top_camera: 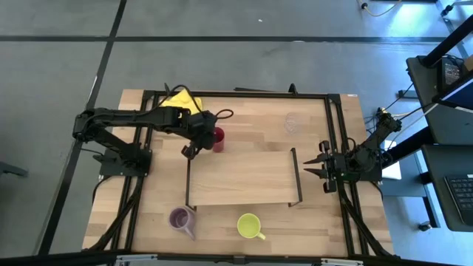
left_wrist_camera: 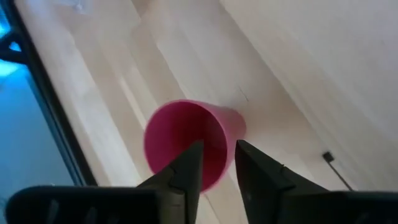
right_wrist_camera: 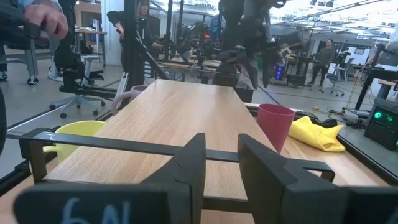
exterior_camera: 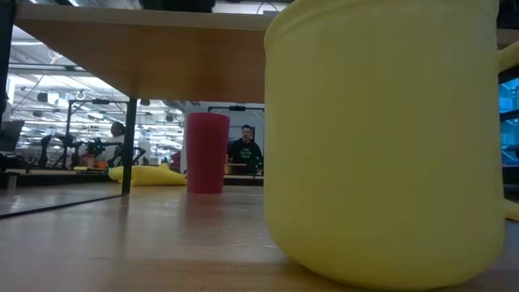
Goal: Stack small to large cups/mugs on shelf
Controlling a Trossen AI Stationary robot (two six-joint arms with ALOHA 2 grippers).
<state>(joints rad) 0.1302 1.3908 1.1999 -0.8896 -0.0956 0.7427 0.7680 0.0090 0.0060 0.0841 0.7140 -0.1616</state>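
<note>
- Position first: the left claw (top_camera: 191,148) hangs over the far-left part of the bench (top_camera: 244,111), just beside the red cup (top_camera: 217,138). Seen from above, the cup sits a shade toward the bench's middle from the fingertips.
- The left wrist view looks down into the cup's open mouth, with the two fingers a narrow gap apart and pointing at the near side of the rim. They hold nothing, and I cannot tell whether either finger touches the rim.
- Red cup stands upright off the shelf (top_camera: 244,177), near its far-left corner. Its long axis is vertical and its mouth faces up, wider at the rim than at the base.
- By my judgement the coming move turns on that small sideways offset: the claw must either straddle the rim wall or open wider to take the body.
- Left arm is plainly the nearer one. The right claw (top_camera: 316,165) waits just off the shelf's right frame, fingers slightly apart and empty.
- Shelf's long axis runs left to right across the bench, and its top is bare.
- Purple mug (top_camera: 179,219) and yellow-green mug (top_camera: 250,225) stand on the near edge; the clear glass (top_camera: 293,123) stands far right; the yellow cloth (top_camera: 181,100) lies behind the left arm.
</note>
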